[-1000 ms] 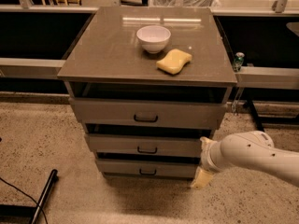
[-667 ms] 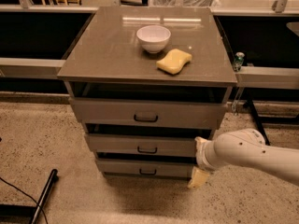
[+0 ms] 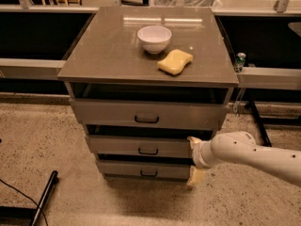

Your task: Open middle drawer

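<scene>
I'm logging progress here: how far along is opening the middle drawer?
Early. Done: the gripper is at the right end of the front of the middle drawer. In hand: lining up. The handle sits untouched, further along the front. Left: grip the handle and pull the drawer out.

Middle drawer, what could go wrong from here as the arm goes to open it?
1. The gripper sits at the right end of the middle drawer, well off its handle; it could miss the pull.
2. One of its fingers hangs in front of the bottom drawer, so it may catch that one instead.
3. A bump could jolt the bowl on top.
</scene>
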Motion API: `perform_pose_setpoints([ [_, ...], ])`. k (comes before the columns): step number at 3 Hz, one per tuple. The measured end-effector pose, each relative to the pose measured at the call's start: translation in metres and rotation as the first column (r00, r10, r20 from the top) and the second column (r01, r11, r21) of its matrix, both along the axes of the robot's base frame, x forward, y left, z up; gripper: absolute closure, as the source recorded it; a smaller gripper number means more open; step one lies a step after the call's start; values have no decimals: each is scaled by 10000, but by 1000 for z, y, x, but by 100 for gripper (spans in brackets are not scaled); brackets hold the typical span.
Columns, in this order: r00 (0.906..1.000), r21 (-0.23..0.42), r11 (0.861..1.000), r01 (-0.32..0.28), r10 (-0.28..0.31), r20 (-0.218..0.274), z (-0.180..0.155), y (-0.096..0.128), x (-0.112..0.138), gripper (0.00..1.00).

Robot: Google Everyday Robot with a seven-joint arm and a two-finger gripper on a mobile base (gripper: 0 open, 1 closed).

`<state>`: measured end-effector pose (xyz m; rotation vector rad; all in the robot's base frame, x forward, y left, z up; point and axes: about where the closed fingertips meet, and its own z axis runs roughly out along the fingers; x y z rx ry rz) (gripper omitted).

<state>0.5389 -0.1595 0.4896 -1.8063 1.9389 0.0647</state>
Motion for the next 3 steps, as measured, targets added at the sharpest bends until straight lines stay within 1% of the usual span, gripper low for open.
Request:
perform_pose_setpoints([
  [1, 9961, 256, 9959, -871, 868, 135, -19, 6, 19, 0],
  [2, 9897, 198, 9897, -1416, 1411, 251, -30, 13, 40, 0],
  [3, 9906, -46, 9913, -1312, 1313, 373, -49, 16, 54, 0],
])
